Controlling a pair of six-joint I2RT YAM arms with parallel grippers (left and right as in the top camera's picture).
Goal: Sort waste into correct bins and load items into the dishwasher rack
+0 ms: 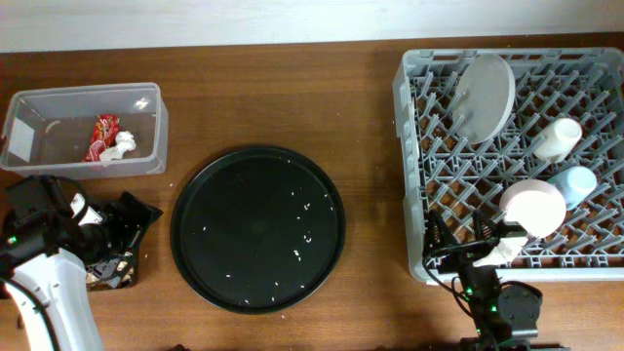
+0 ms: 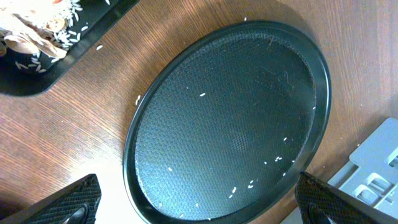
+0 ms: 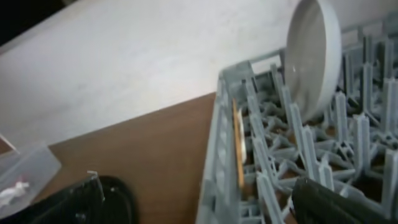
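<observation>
- The left fingers [image 2: 81, 202] are being held wide apart with nothing between them, over the edge of the large round black tray [image 1: 258, 156].
- Loose rice grains [image 2: 203, 94] are being seen scattered across that round tray.
- The flat black tray [image 2: 81, 50] is being seen on the table [image 1: 292, 97] just beside the round one. A beige rice heap [image 2: 59, 22] is being carried in it along with some pale scraps.
- The clear tub [image 1: 161, 122] is being seen at the far left of the table. The red wrapper [image 1: 104, 127] and the crumpled white paper [image 1: 119, 146] are being held inside it, touching each other.
- The right fingers [image 3: 329, 202] are being spread wide and empty at the near left corner of the dishwasher rack [image 1: 409, 195].
- In the rack, the white plate [image 1: 487, 93] is being propped on edge between the pegs at the far side. The white cup [image 1: 558, 138], the light-blue cup [image 1: 575, 183] and the white bowl [image 1: 532, 207] are being carried to the right of it and nearer.
- A thin wooden stick [image 3: 238, 143] is being seen upright just inside the rack's left wall.
</observation>
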